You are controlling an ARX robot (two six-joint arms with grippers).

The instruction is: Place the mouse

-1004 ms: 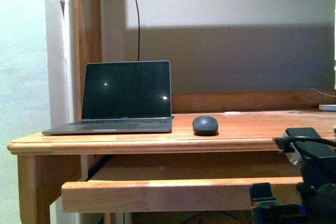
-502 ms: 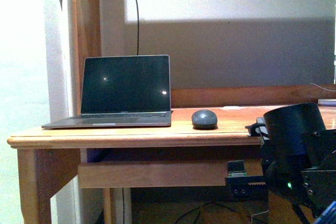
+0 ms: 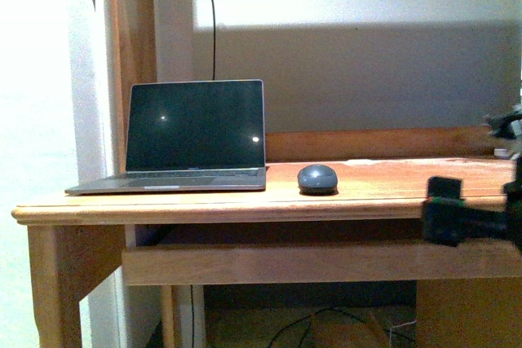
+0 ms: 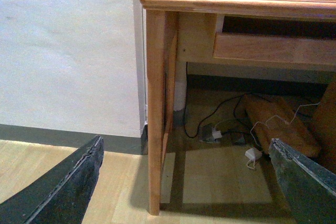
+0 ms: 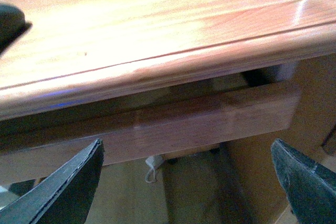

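Observation:
The mouse (image 3: 317, 178), a small dark grey dome, sits on the wooden desk (image 3: 204, 209) just right of the open laptop (image 3: 192, 136). Nothing touches it. My right arm (image 3: 465, 222) shows as a dark shape at the desk's front edge, far right of the mouse. In the right wrist view, my right gripper (image 5: 186, 182) is open and empty, in front of the desk edge (image 5: 173, 66). A dark rounded shape (image 5: 8, 22) at the frame's edge looks like the mouse. My left gripper (image 4: 186, 182) is open and empty, at about desktop height, facing the desk leg (image 4: 157, 108).
A wooden pull-out shelf (image 3: 285, 262) hangs under the desktop. Cables and a white adapter (image 4: 252, 155) lie on the floor under the desk. A wall (image 4: 68, 51) stands left of the desk. A black cord (image 3: 214, 14) runs up the back wall.
My right arm has risen from the lower right to the level of the desk's front edge at the far right. The mouse and laptop have stayed in place on the desk.

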